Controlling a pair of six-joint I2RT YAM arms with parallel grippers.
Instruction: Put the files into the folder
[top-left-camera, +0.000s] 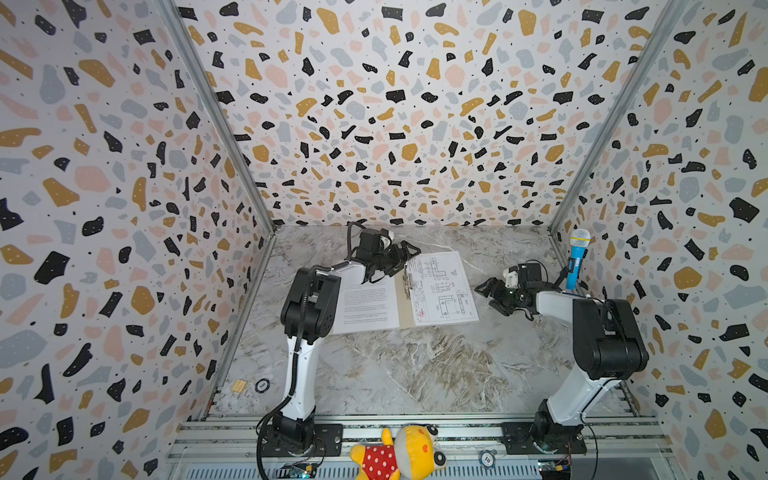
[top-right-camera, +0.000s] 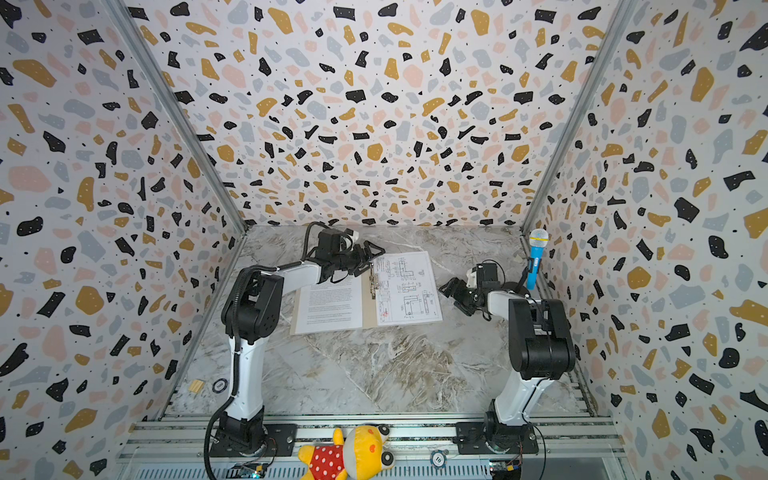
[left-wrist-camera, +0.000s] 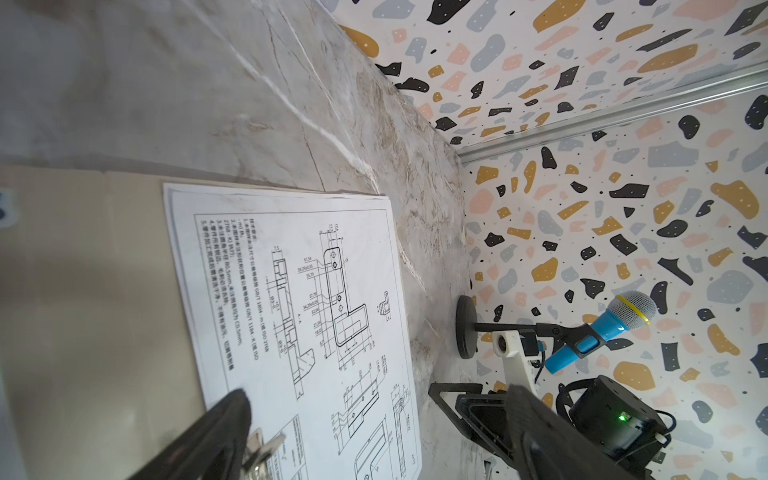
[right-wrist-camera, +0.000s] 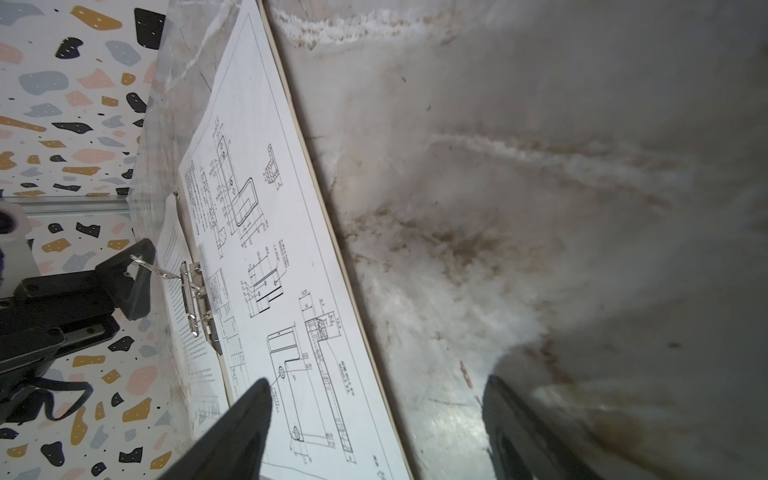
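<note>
The beige folder (top-left-camera: 402, 309) (top-right-camera: 368, 313) lies open on the marble table. A text-covered file (top-left-camera: 368, 307) (top-right-camera: 332, 305) rests on its left flap. A file with line drawings (top-left-camera: 440, 289) (top-right-camera: 405, 289) (left-wrist-camera: 291, 291) (right-wrist-camera: 270, 249) rests on its right flap. The metal clip (right-wrist-camera: 195, 299) (left-wrist-camera: 266, 444) sits at the spine with its lever raised against a finger of my left gripper. My left gripper (top-left-camera: 405, 255) (top-right-camera: 370, 253) (left-wrist-camera: 376, 395) hovers open over the spine's far end, holding nothing. My right gripper (top-left-camera: 488, 297) (top-right-camera: 451, 295) (right-wrist-camera: 376, 384) stands open and empty just right of the folder, low over the table.
A blue toy microphone (top-left-camera: 577, 259) on a black stand is at the back right by the wall. A yellow plush toy (top-left-camera: 399, 453) lies on the front rail. A small wooden block (top-left-camera: 239, 385) and a round token (top-left-camera: 262, 385) sit front left. Patterned walls close three sides.
</note>
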